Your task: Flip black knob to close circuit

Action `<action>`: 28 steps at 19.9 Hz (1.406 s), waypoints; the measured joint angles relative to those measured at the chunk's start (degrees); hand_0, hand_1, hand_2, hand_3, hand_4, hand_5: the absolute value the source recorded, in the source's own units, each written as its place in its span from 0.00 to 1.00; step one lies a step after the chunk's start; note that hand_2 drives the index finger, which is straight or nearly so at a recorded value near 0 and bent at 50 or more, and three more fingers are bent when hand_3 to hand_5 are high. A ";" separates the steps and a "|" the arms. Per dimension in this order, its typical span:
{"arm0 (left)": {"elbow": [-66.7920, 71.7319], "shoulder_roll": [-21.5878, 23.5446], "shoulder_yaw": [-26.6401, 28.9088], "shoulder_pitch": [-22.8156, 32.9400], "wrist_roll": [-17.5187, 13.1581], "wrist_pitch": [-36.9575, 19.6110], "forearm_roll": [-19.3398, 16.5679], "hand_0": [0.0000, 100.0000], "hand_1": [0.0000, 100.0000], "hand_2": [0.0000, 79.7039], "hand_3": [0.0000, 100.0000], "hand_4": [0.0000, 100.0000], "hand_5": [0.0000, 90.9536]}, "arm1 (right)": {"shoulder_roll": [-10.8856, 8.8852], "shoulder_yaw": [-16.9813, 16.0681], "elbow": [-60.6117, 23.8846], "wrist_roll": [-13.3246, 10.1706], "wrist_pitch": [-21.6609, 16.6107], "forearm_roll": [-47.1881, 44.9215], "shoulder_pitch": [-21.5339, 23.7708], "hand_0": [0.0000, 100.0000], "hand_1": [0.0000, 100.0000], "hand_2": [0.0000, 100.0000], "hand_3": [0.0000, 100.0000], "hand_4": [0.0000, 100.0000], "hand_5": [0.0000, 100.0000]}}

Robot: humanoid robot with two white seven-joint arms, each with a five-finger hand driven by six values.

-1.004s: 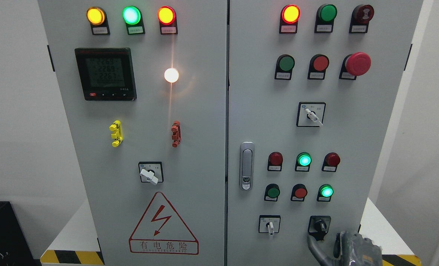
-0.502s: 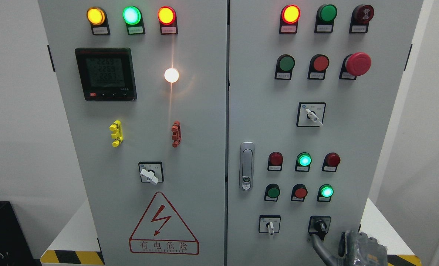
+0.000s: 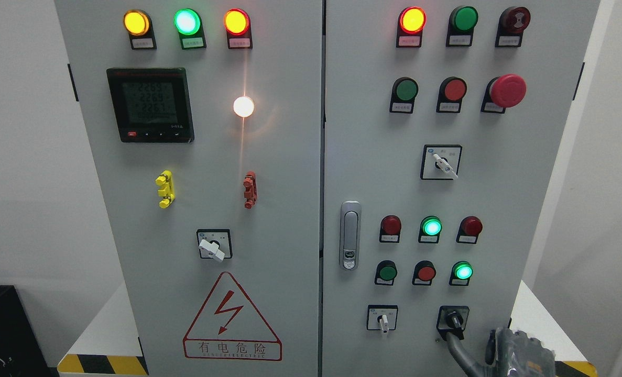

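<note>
On the left door of the cabinet [image 3: 290, 209] we see, from the left, an amber lamp [image 3: 135, 22], a green lamp [image 3: 187, 21] and a red-ringed amber lamp [image 3: 236, 21], all lit; below them sit a digital meter [image 3: 150, 104] with its display on and a glowing white lamp [image 3: 243, 106]. Lower down is a white-handled switch [image 3: 212, 246] above a red triangular warning sign [image 3: 231, 319]. Past the grey door latch [image 3: 349, 234], the right door carries one lit red lamp [image 3: 412, 20], a red mushroom stop button [image 3: 507, 90] and two green lamps [image 3: 430, 226] that glow in the lower rows.

The black knob [image 3: 453, 319] sits at the bottom right of the right door, to the right of a small white-handled switch [image 3: 382, 319]. Its pointer appears tilted slightly off vertical; we cannot tell which position that marks. One finger [image 3: 460, 353] of the right hand [image 3: 504, 356] reaches up from the lower edge and ends right at the knob's underside; whether it presses the knob is unclear. The rest of the hand is cut off by the frame, so we cannot tell how wide it stands. The left hand is out of view.

We judge the task to be at the knob itself: whether the flip is done or yet to come cannot be read from the lamps.
</note>
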 measured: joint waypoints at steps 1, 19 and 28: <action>0.00 0.00 0.00 0.00 0.00 0.00 0.00 0.12 0.56 0.00 0.00 0.00 0.00 | 0.00 -0.11 0.01 0.00 0.00 -0.06 -0.10 0.00 0.00 0.87 1.00 0.97 1.00; 0.00 0.00 0.00 0.00 0.00 0.00 0.00 0.12 0.56 0.00 0.00 0.00 0.00 | -0.03 -1.73 -0.01 0.20 0.23 -0.88 -0.95 0.00 0.00 0.87 1.00 0.96 1.00; 0.00 0.00 0.00 0.00 0.01 0.00 0.00 0.12 0.56 0.00 0.00 0.00 0.00 | -0.03 -2.01 -0.28 0.29 -0.18 -1.10 -1.02 0.00 0.00 0.87 1.00 0.96 1.00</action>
